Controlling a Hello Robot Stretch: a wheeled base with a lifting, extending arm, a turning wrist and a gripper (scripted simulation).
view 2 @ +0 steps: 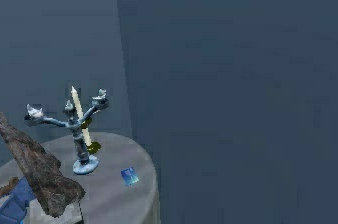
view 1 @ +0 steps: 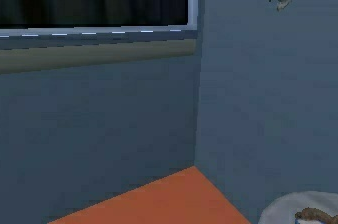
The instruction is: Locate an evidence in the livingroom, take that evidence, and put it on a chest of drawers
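Note:
A round pale grey table [view 2: 127,200] stands in the arm side view's lower left, against a blue-grey wall. On it lies a small flat blue thing [view 2: 129,176] near the rim; I cannot tell what it is. Beside it rises a silver-blue candelabra [view 2: 80,130] with one cream candle. A rough brown rock-like piece [view 2: 39,170] leans at the table's left, with a blue object [view 2: 12,203] below it. The same table's white rim [view 1: 287,210] shows at the forward view's bottom right, with a brownish thing [view 1: 319,216] on it.
Blue-grey walls meet in a corner [view 1: 198,120] ahead. A dark window [view 1: 87,15] with a pale sill sits high on the forward view's left. Orange floor [view 1: 167,200] lies open below. A small fixture [view 1: 277,5] hangs at the top right.

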